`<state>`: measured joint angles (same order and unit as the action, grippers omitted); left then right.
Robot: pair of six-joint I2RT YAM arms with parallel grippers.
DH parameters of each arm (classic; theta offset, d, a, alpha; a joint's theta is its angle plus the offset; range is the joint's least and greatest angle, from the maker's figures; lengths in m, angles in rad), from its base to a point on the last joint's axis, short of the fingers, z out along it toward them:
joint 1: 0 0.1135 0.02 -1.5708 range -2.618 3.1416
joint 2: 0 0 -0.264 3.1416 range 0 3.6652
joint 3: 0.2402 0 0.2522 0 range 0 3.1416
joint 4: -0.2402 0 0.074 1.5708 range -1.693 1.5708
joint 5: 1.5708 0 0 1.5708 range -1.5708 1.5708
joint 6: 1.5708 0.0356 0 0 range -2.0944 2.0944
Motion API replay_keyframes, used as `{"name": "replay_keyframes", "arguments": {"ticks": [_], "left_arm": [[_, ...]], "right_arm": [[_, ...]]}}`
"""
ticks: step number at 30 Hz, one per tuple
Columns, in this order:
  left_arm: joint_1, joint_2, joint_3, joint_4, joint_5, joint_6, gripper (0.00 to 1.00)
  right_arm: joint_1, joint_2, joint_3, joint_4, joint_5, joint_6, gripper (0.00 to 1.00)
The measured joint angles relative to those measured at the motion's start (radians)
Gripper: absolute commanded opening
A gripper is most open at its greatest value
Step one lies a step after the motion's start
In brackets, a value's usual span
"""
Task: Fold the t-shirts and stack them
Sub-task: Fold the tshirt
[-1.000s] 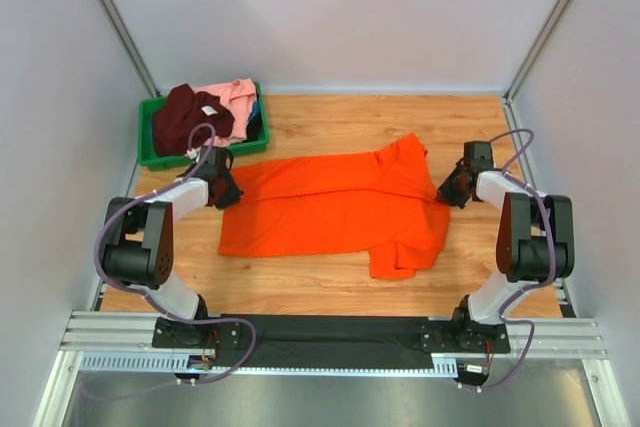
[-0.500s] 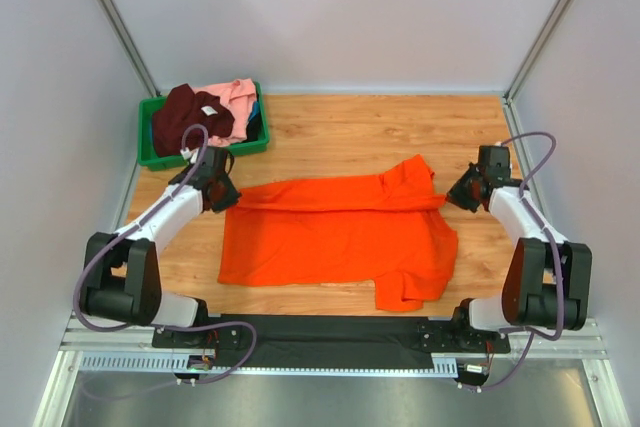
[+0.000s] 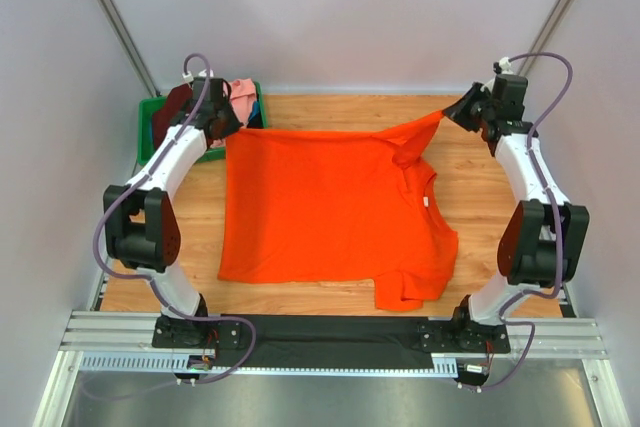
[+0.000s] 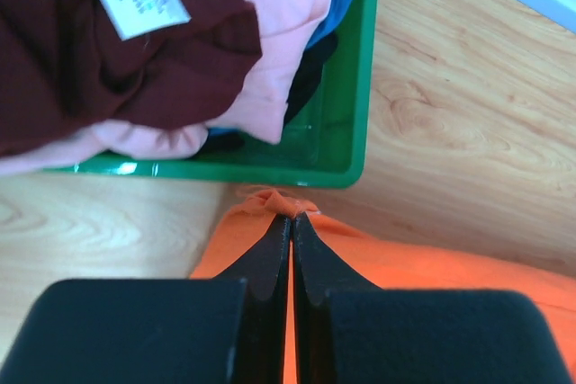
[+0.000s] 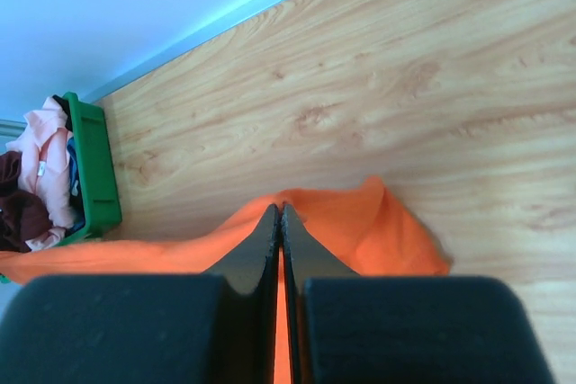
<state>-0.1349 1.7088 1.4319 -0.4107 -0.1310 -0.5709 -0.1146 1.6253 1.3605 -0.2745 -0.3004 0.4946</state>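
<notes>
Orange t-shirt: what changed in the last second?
The left gripper and right gripper, shut on the far corners of the orange t-shirt, swept to the far side, spreading it open. Its near hem, the green bin, the maroon shirt and pink shirt stayed put.

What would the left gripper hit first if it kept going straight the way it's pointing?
Beyond the orange t-shirt corner it pinches, the left gripper would probably meet the near wall of the green bin; if it rides higher than it looks, the pink t-shirt inside.
</notes>
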Motion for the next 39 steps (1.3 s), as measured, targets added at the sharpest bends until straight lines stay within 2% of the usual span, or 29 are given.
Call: {"name": "replay_keyframes", "arguments": {"ticks": [7,13,21,29,39], "left_arm": [[0.008,0.100,0.034,0.026,0.035,0.059,0.00],[0.010,0.093,-0.052,0.063,0.048,0.061,0.00],[0.011,0.033,-0.157,0.037,0.045,0.061,0.00],[0.011,-0.014,-0.256,0.013,0.066,0.053,0.00],[0.011,-0.038,-0.327,-0.039,0.080,0.042,0.00]], "right_arm": [[0.000,0.146,0.056,0.048,-0.042,-0.002,0.00],[0.000,0.159,0.019,0.050,-0.032,-0.002,0.00],[-0.018,0.117,-0.136,0.023,-0.002,-0.003,0.00],[-0.024,-0.056,-0.345,-0.016,0.011,-0.004,0.00],[-0.044,-0.060,-0.452,-0.026,0.030,-0.006,0.00]]}}
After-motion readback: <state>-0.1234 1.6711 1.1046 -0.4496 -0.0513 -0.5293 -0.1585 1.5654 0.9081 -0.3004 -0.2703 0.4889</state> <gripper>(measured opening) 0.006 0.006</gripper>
